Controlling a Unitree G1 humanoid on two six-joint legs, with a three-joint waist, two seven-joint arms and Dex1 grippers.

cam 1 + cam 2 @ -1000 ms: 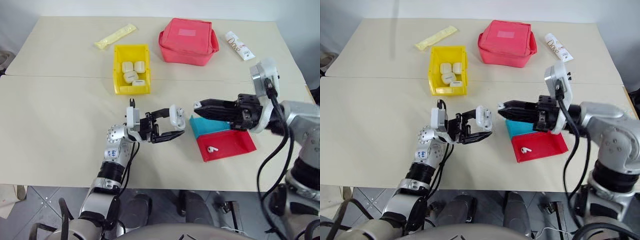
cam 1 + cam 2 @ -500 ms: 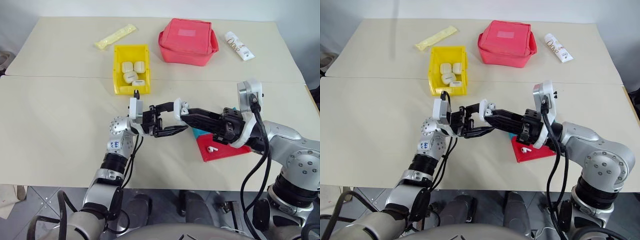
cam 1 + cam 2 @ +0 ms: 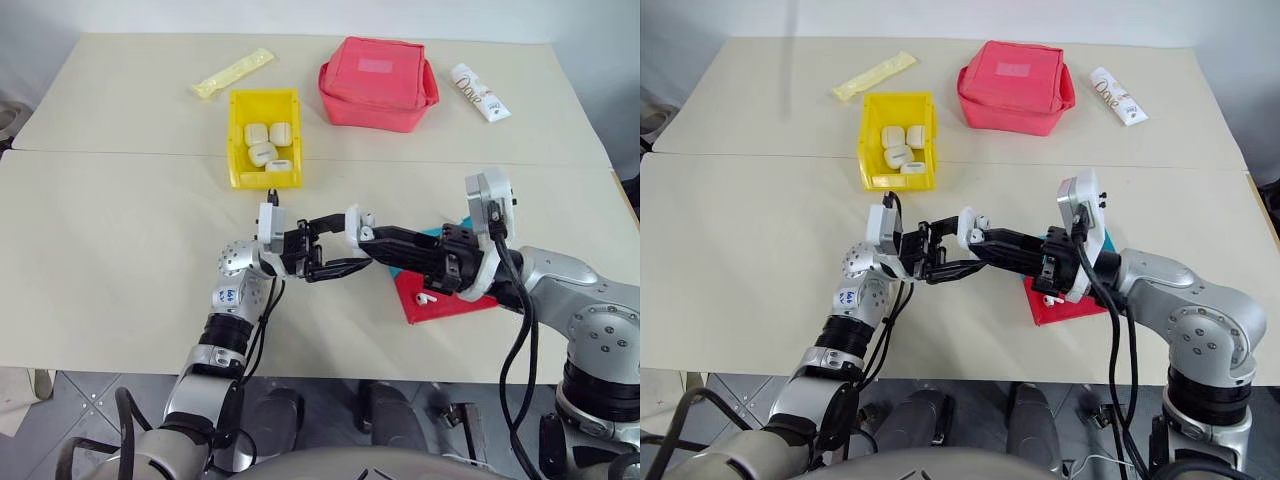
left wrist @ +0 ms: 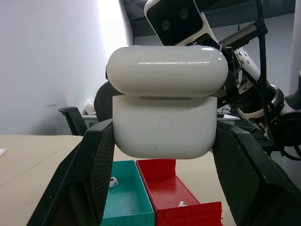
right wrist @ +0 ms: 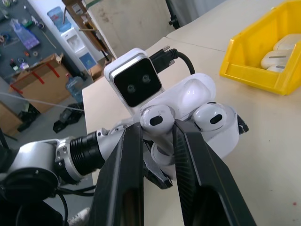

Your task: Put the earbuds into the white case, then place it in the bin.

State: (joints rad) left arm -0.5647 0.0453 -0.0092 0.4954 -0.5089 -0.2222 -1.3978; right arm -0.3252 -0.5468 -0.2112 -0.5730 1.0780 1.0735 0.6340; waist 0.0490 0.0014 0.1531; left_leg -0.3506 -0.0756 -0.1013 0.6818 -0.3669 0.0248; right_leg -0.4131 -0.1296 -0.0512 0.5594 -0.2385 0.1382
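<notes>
My left gripper (image 3: 352, 242) is shut on the white case (image 3: 355, 224), holding it above the table with its lid hinged open (image 4: 164, 125). My right gripper (image 3: 372, 236) reaches in from the right, level, and is shut on one of the earbuds (image 5: 157, 117) right at the case's open mouth. A second earbud (image 5: 210, 117) sits in the case beside it. The yellow bin (image 3: 237, 140) stands farther back on the table, left of centre, apart from both grippers.
Several white cases (image 3: 262, 150) lie in the bin. Under my right arm sit a red tray (image 3: 450, 300) with a loose earbud (image 3: 428, 297) and a teal tray (image 4: 127, 207). At the back are a pink-red pouch (image 3: 378, 82), a white tube (image 3: 479, 92) and a yellow packet (image 3: 232, 73).
My right gripper has come in leftward and lower with the earbud, from over the trays to the case's open mouth. The left gripper has kept the case in place.
</notes>
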